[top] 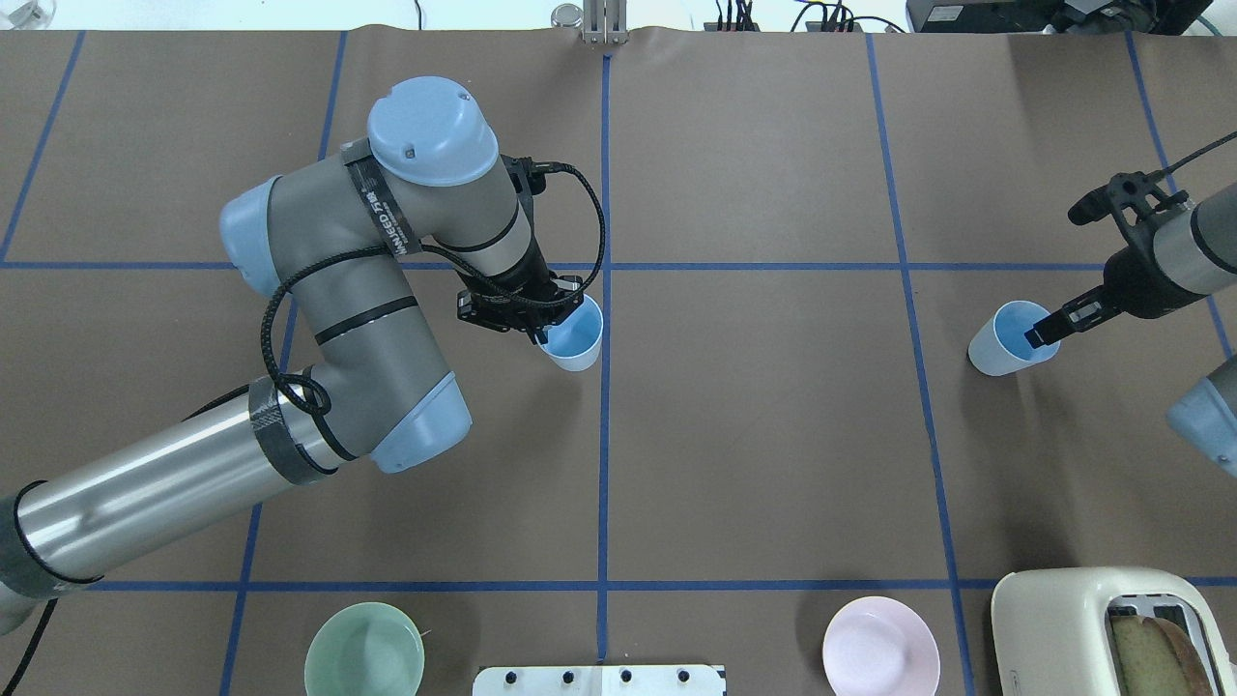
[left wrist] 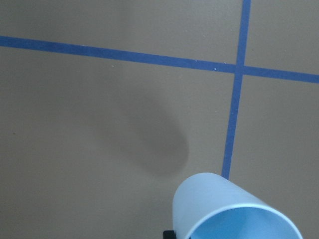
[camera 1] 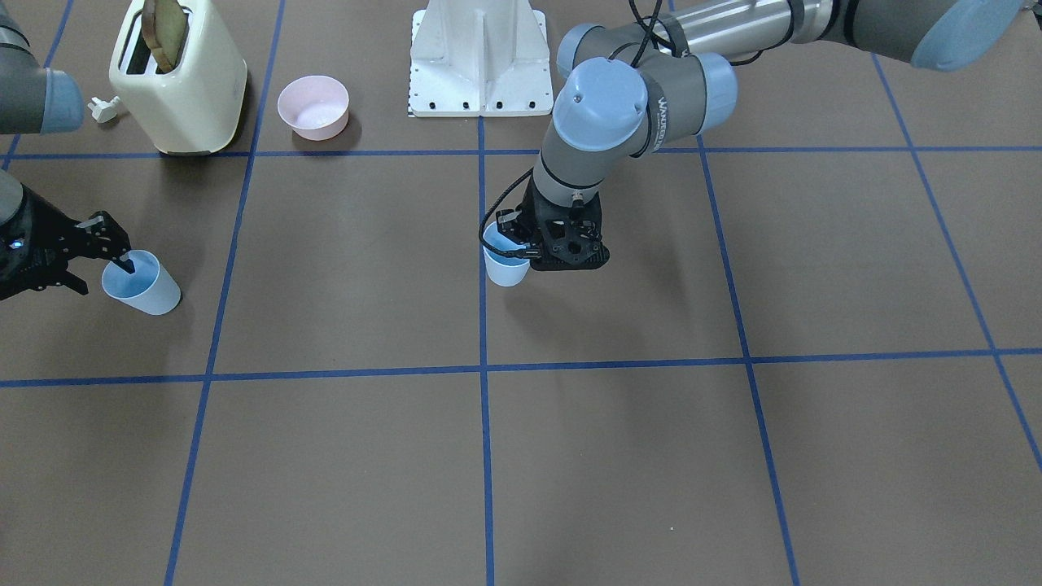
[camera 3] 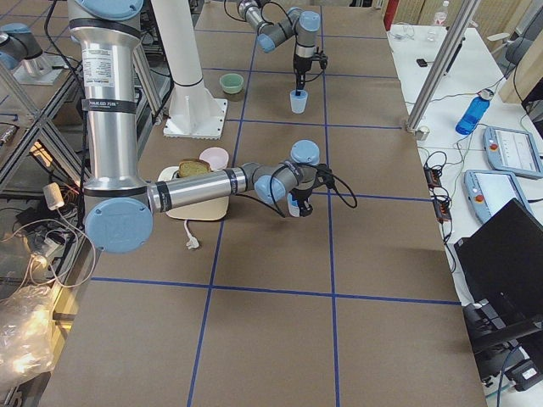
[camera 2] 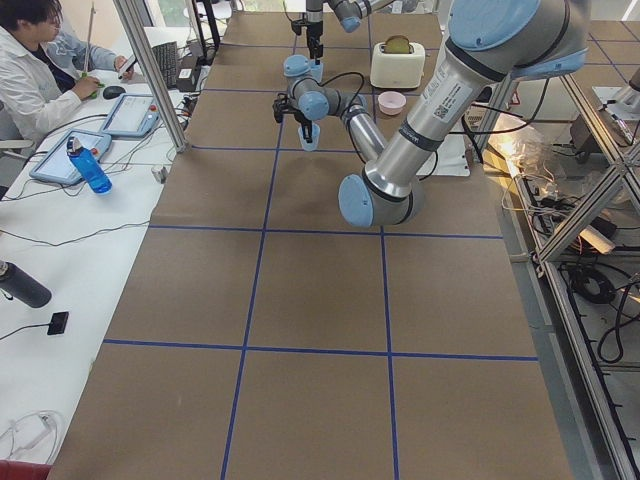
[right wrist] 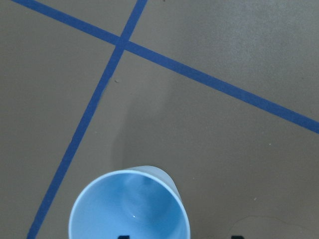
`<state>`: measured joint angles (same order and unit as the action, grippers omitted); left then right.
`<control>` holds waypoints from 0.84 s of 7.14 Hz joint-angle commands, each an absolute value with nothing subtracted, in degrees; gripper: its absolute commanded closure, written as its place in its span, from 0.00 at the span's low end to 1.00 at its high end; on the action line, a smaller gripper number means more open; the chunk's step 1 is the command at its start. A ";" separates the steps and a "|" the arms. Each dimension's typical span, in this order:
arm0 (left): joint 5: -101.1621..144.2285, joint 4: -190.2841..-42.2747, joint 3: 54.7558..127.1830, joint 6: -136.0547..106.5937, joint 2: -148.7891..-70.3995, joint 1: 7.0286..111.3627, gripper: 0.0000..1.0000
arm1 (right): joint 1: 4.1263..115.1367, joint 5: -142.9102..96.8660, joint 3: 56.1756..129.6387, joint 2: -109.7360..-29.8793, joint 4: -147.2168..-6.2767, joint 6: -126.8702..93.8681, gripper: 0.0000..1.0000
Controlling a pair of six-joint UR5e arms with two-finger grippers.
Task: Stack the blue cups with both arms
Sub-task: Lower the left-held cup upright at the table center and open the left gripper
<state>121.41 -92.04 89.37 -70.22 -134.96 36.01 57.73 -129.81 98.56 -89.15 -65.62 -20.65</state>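
Two pale blue cups are apart, one on the brown table and one held just above it. My left gripper (top: 541, 324) is at the middle cup (top: 573, 338) and is shut on its rim, with one finger just outside the wall in the left wrist view (left wrist: 169, 234). This cup also shows in the front view (camera 1: 506, 262). It is off the table. My right gripper (camera 1: 102, 273) is open and straddles the rim of the other cup (camera 1: 145, 285), one fingertip (top: 1042, 335) inside it. This cup (right wrist: 129, 206) looks upright.
A cream toaster (camera 1: 179, 77) with a bread slice and a pink bowl (camera 1: 313, 106) stand near the white base (camera 1: 480, 57). A pale green bowl (top: 364, 650) sits on the robot's left side. Blue tape lines grid the table.
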 commanded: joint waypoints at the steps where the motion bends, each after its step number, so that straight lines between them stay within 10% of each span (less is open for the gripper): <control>1: 120.33 -92.11 88.86 -70.14 -135.35 34.55 1.00 | 57.40 -129.81 98.00 -88.77 -65.57 -20.74 0.44; 6: 118.30 -92.90 86.22 -70.05 -136.49 32.70 1.00 | 57.22 -129.81 97.91 -88.51 -66.53 -20.74 1.00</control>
<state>118.33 -92.73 86.53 -70.12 -136.44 32.83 57.24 -129.82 97.90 -88.69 -66.28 -20.74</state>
